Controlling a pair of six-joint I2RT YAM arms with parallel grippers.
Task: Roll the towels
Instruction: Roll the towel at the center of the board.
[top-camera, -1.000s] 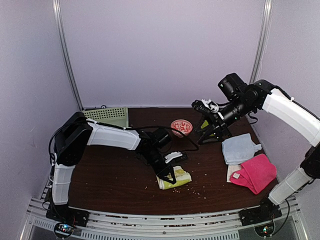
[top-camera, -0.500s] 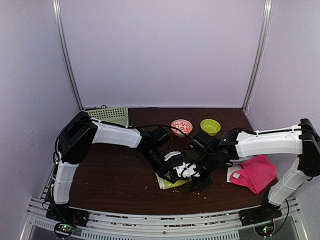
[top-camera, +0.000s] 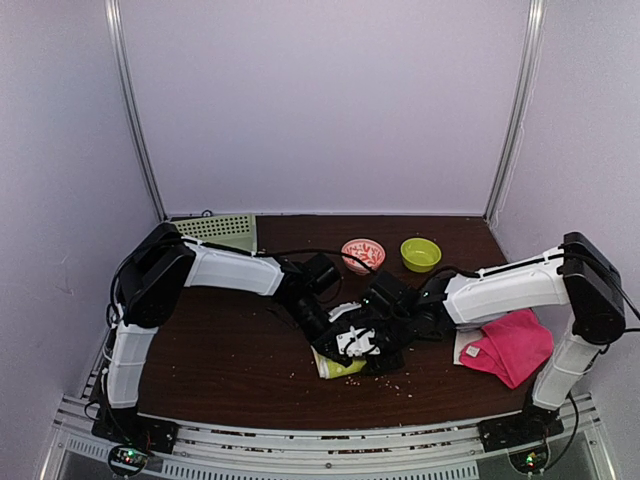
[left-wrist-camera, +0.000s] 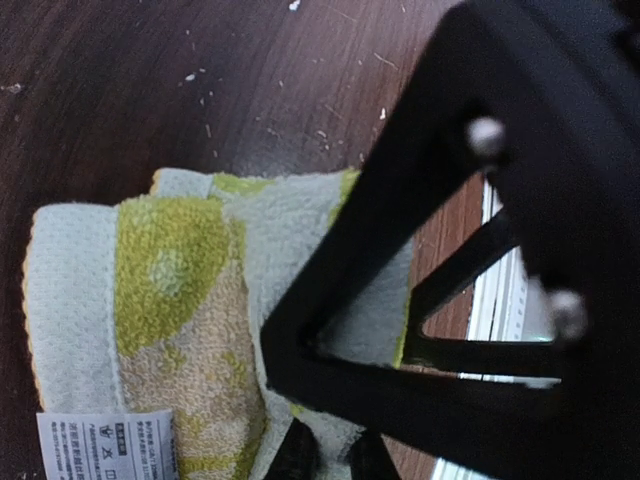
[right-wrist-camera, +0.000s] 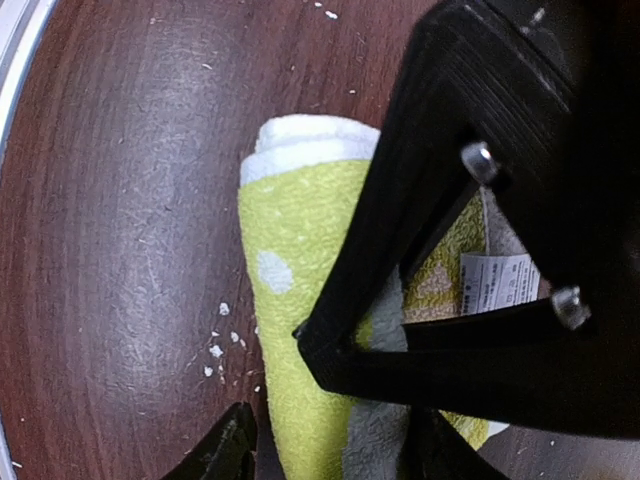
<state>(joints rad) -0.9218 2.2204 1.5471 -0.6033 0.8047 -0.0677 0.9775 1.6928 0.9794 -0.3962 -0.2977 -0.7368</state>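
The yellow towel (top-camera: 338, 367) with a pale pattern lies partly rolled on the dark table, front middle. My left gripper (top-camera: 335, 345) is down on it; in the left wrist view its fingertips (left-wrist-camera: 295, 455) are pinched on a fold of the towel (left-wrist-camera: 170, 300). My right gripper (top-camera: 378, 348) is open, and its fingers (right-wrist-camera: 225, 450) straddle the rolled end of the towel (right-wrist-camera: 300, 280). The pink towel (top-camera: 512, 345) lies crumpled at the right, with a corner of the cream towel (top-camera: 464, 346) beside it. The light blue towel is hidden behind my right arm.
A green plastic basket (top-camera: 215, 232) lies at the back left. A pink-patterned bowl (top-camera: 362, 253) and a green bowl (top-camera: 420, 252) stand at the back middle. White crumbs (right-wrist-camera: 215, 350) are scattered round the towel. The metal rail (top-camera: 300, 440) runs along the front edge.
My right arm has swung from the back right down to the yellow towel and now straddles its right end. My left gripper has stayed on the towel.
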